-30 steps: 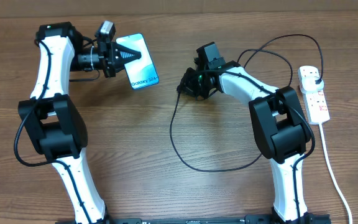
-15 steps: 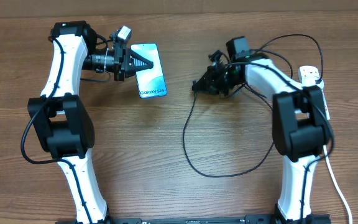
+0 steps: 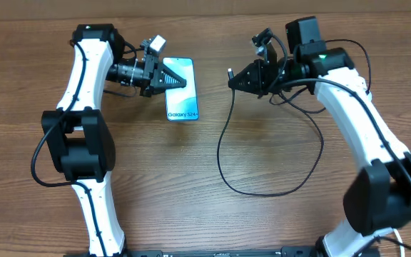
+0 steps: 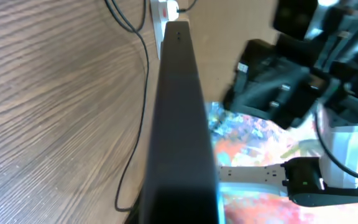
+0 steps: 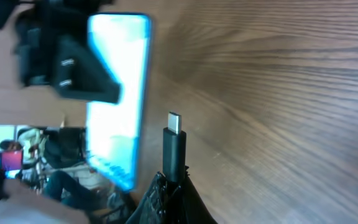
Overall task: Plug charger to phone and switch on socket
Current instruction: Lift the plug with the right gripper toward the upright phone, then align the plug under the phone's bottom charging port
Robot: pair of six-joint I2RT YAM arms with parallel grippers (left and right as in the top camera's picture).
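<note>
The charger's (image 3: 218, 153) black cable is looping across the worktop (image 3: 184, 210) nearest the robot's base. Beyond it, the right gripper (image 3: 237, 79) is clamping the connector tip (image 5: 174, 137) and aiming it away from the base. The left gripper (image 3: 171, 78) is pinching the phone by the middle of its long side, apart from the tip.

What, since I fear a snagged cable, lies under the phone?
Wood table shows all around the phone, held in the left jaws; the cable lies apart. Directly beneath is covered.

Brown wood-grain table (image 3: 262, 225), soft even light, faint shadows
</note>
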